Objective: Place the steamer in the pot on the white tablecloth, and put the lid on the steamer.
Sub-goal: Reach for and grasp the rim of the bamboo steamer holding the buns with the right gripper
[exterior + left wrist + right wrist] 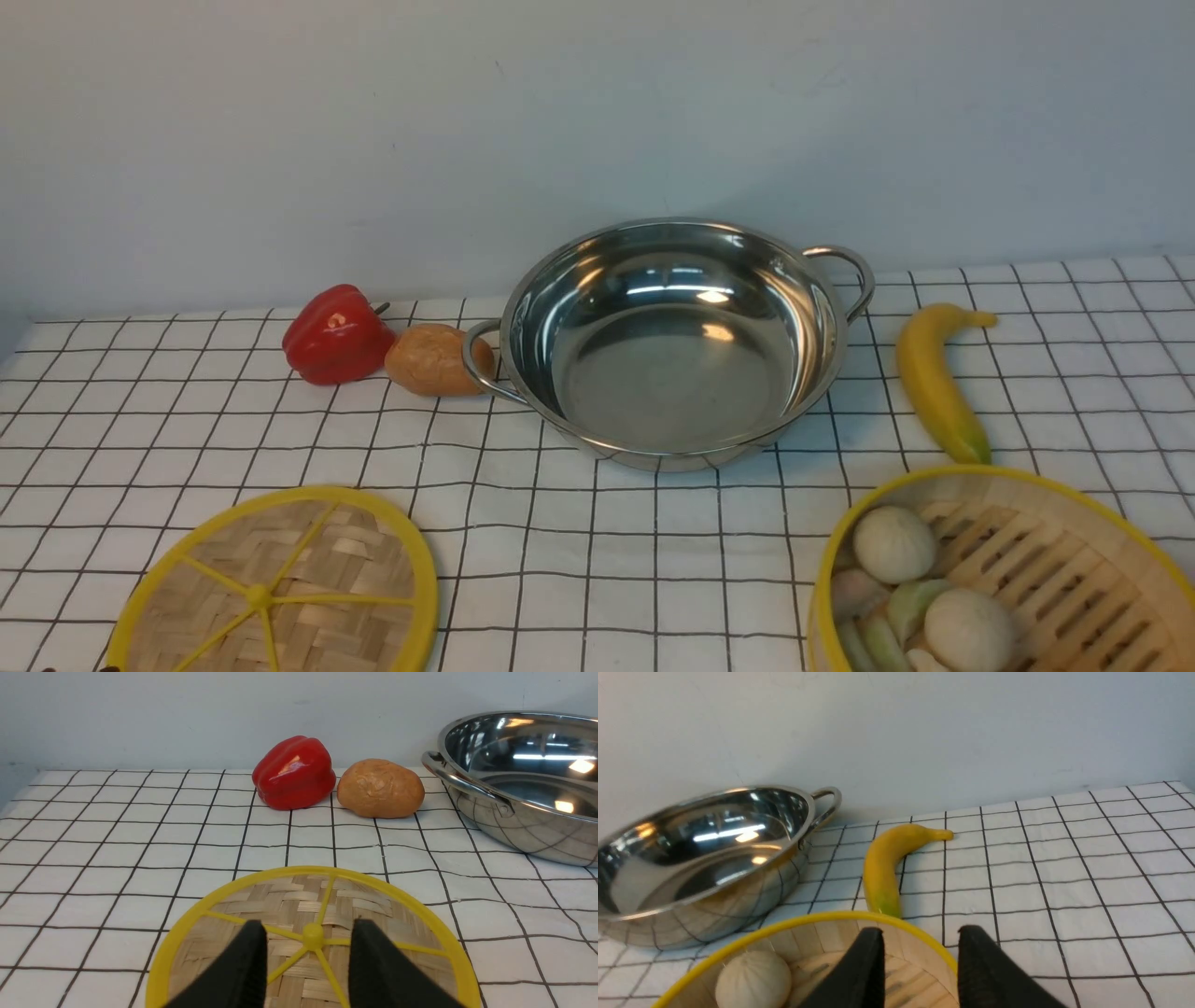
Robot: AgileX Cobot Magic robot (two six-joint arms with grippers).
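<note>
Cloth bare between lid and steamer

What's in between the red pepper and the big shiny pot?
A brown potato lies between the pepper and the pot, in the front view.

Left gripper: two fingers visible, seen against the lid. Both are dark, near black to charcoal, and each broadens from a narrow, blunt end into a thicker body. Outlines are soft and out of focus; surface texture, screws and markings cannot be made out.

Right gripper: two fingers of matching form, likewise dark grey to black, tapered and blurred. A slightly lighter grey tone shows along parts of their bodies. Fine detail is unreadable.

Front view: small dark, brownish fragments appear just beside the lid's near left rim, cropped by the frame; which part they belong to cannot be determined.
</note>
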